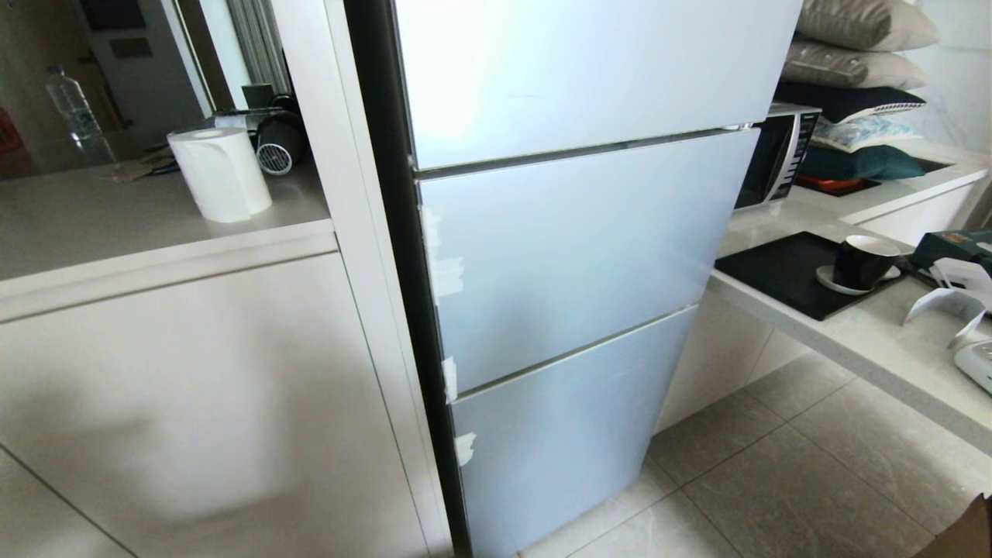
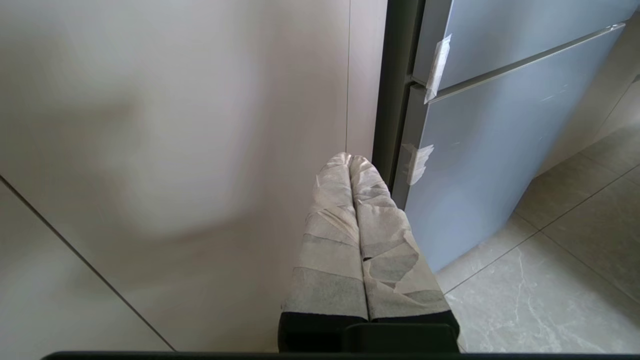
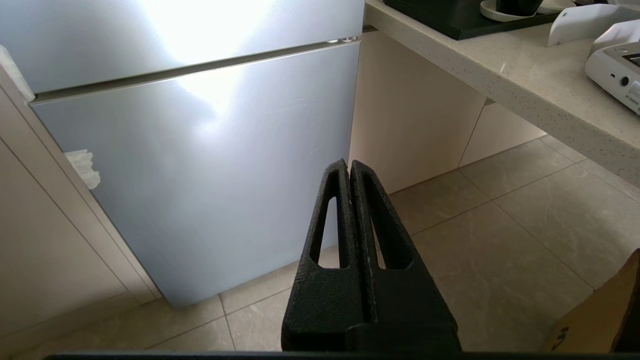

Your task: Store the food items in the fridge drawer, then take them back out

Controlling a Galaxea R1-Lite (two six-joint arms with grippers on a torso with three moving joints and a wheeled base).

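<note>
Head view: fridge point(image 1: 573, 256) shut, all three pale-blue panels flush; drawer and food items not visible anywhere. Left gripper point(image 2: 350, 159) taped fingers pressed together, empty, near cabinet. Right gripper point(image 3: 348, 165) closed, empty, facing bottom panel point(image 3: 200, 175). Judgement: task at start, nothing stored yet; everything left.

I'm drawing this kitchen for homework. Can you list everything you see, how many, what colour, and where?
Glossy pale-blue fridge: one, three shut panels, centre.
White paper-towel roll: one, on the left beige counter.
Clear plastic bottle: one, far left.
Black cup: one, on a white saucer, on a black tray, right counter.
Silver-black microwave: one, right of fridge.
Cushions: stacked, grey and teal, upper right.
Food items: none visible.
Left gripper: tape-wrapped, jaws shut, by the cabinet.
Right gripper: black, jaws shut, before the bottom panel.
</note>
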